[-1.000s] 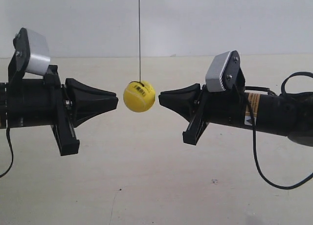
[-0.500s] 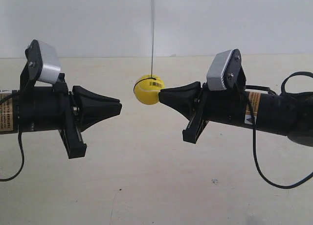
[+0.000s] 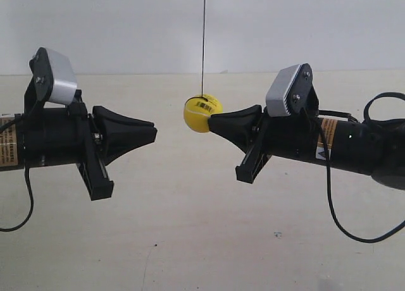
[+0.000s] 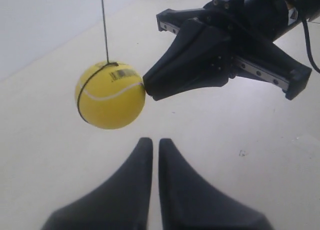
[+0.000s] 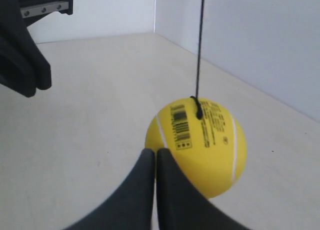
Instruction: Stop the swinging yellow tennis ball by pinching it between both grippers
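Observation:
The yellow tennis ball (image 3: 202, 114) hangs on a thin dark string (image 3: 203, 44) between the two arms, barcode label facing up. My right gripper (image 3: 211, 121), at the exterior view's right, is shut, and its pointed tip touches the ball's side. In the right wrist view the ball (image 5: 200, 145) sits right against that gripper (image 5: 155, 152). My left gripper (image 3: 154, 134), at the exterior view's left, is shut and a short gap from the ball. In the left wrist view the ball (image 4: 110, 95) floats beyond this gripper (image 4: 151, 142), touching the right gripper (image 4: 146, 88).
A pale tabletop (image 3: 190, 240) lies under both arms, with a white wall (image 3: 126, 25) behind. A black cable (image 3: 335, 221) loops down from the arm at the right, and another cable (image 3: 25, 209) hangs from the arm at the left.
The ball has swung to the right and slightly up, onto the right gripper's tip. The left gripper has barely moved. The right gripper has stayed still.

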